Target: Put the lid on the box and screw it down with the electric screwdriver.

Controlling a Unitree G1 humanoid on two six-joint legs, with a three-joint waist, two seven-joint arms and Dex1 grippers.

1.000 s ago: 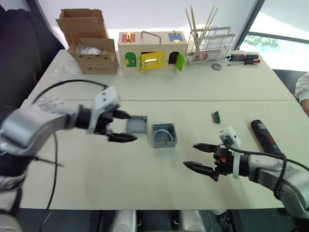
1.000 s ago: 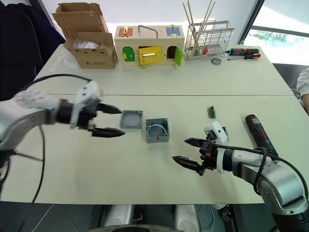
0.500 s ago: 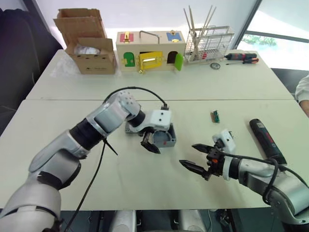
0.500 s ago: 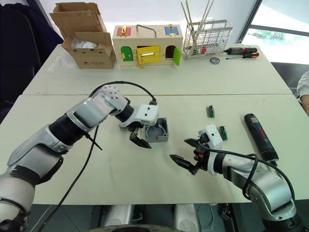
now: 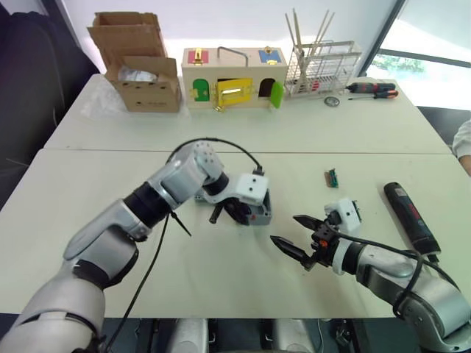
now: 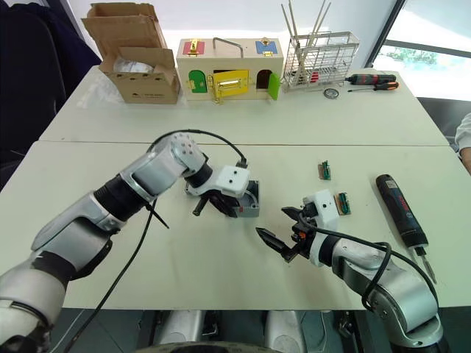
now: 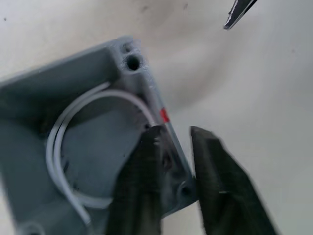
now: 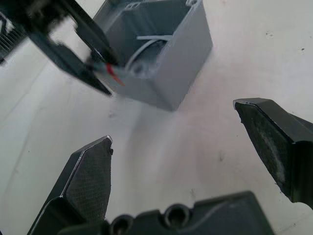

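The box (image 5: 259, 212), a small grey open enclosure with a red mark and a white ring inside, sits mid-table. My left gripper (image 7: 176, 134) is shut on the box's near wall beside the red mark, one finger inside and one outside. The lid is hidden behind my left wrist. To the box's right, a short way off, my right gripper (image 5: 285, 229) hovers open over bare table with nothing between its fingers; the right wrist view looks at the box (image 8: 166, 63). The electric screwdriver (image 5: 408, 213), black with red markings, lies on the table at the far right.
Along the far edge stand a cardboard box (image 5: 140, 73), a wooden latch box (image 5: 232, 77) and a wire rack (image 5: 320, 66), with hand screwdrivers (image 5: 372, 88) beside it. Small green parts (image 5: 332, 177) lie between box and electric screwdriver. A person's sleeve (image 5: 464, 143) shows at the right edge.
My left gripper, open to the left of the lid a second ago, swung right to the box and shut on its wall. My right gripper edged slightly toward the box.
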